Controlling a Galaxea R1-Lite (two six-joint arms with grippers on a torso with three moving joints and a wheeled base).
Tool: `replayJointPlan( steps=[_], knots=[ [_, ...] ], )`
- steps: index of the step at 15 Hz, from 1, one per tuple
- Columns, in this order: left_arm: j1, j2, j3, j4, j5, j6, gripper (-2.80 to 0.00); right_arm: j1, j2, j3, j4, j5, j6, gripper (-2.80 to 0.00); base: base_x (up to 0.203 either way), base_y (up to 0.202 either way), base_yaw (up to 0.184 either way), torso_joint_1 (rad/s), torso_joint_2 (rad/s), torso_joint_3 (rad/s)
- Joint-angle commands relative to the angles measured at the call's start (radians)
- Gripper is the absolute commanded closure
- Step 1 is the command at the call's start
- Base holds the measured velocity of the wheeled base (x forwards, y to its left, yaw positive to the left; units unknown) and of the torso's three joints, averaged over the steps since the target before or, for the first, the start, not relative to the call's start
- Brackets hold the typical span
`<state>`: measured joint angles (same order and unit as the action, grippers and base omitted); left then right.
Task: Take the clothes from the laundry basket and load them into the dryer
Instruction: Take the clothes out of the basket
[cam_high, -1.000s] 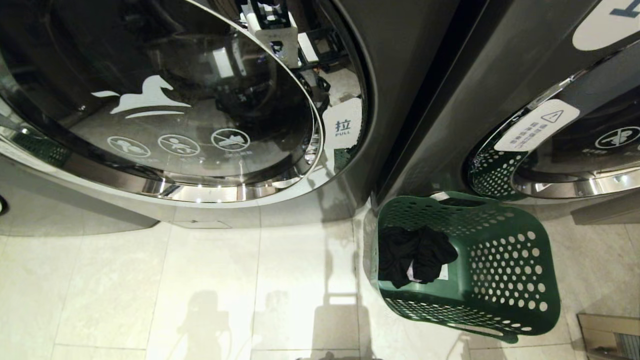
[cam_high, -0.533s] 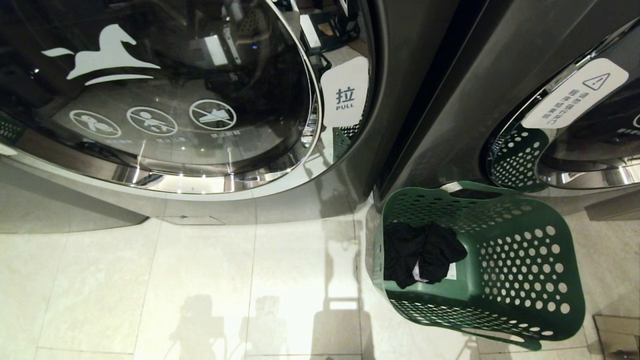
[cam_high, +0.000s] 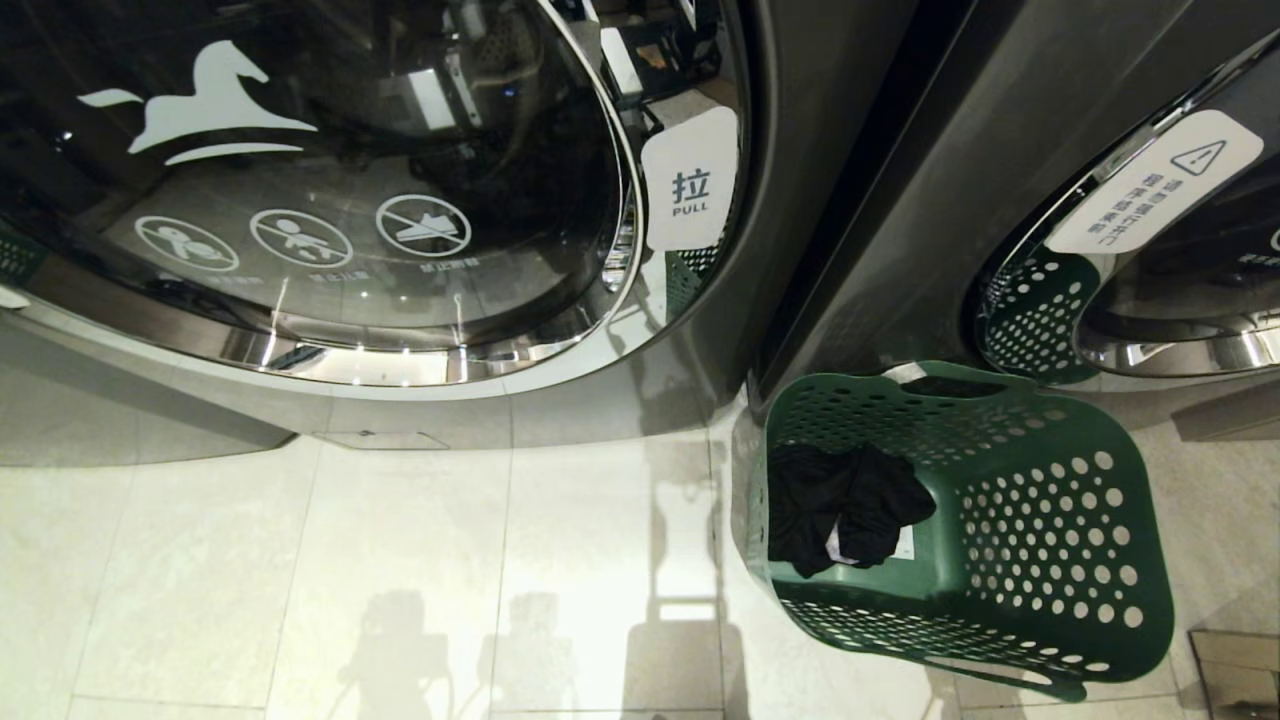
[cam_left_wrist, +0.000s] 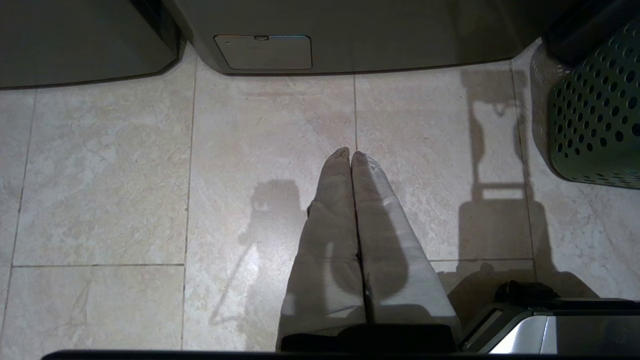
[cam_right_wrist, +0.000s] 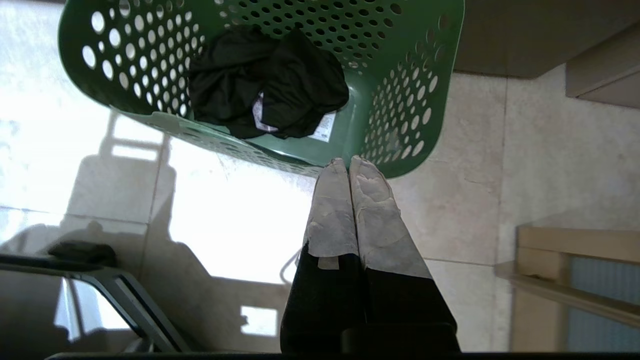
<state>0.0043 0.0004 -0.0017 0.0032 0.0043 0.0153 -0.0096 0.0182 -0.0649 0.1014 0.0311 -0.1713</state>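
Floor tile (cam_high: 400, 560) fills the near foreground of the head view. Both claws are pressed shut and empty: left gripper (cam_left_wrist: 350, 156) over bare tile, right gripper (cam_right_wrist: 348, 162) at the green laundry basket (cam_high: 1040, 560), lower right. Inside lies a black garment (cam_high: 840, 505), soft, light, bunched; pinch its raised folds. Behind, upper left, the dryer door (cam_high: 330, 180) is closed. Since a second ago, the camera has shifted, the scene itself unchanged.

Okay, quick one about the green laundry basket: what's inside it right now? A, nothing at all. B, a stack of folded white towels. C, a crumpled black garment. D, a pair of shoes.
C: a crumpled black garment lies inside the green laundry basket, a white tag showing at its edge.
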Motion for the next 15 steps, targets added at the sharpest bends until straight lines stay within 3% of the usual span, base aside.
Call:
replayJointPlan(
  steps=[1,5,9,10,15],
  knots=[
    [0.000,0.000,0.000,0.000,0.000,0.000,0.00,0.000,0.075,-0.100,0.042,0.016,-0.026,0.00,0.000,0.000,0.000,0.000,0.00,0.000],
    [0.000,0.000,0.000,0.000,0.000,0.000,0.00,0.000,0.553,-0.359,0.104,0.105,0.057,0.00,0.000,0.000,0.000,0.000,0.00,0.000],
    [0.000,0.000,0.000,0.000,0.000,-0.002,0.00,0.001,1.034,-0.469,0.075,0.171,0.187,0.00,0.000,0.000,0.000,0.000,0.00,0.000],
    [0.000,0.000,0.000,0.000,0.000,-0.002,0.00,0.000,1.125,-0.475,0.040,0.181,0.206,-2.80,0.000,0.000,0.000,0.000,0.00,0.000],
    [0.000,0.000,0.000,0.000,0.000,-0.002,0.00,0.000,1.414,-0.408,-0.231,0.167,0.267,-2.80,0.000,0.000,0.000,0.000,0.00,0.000]
  ],
)
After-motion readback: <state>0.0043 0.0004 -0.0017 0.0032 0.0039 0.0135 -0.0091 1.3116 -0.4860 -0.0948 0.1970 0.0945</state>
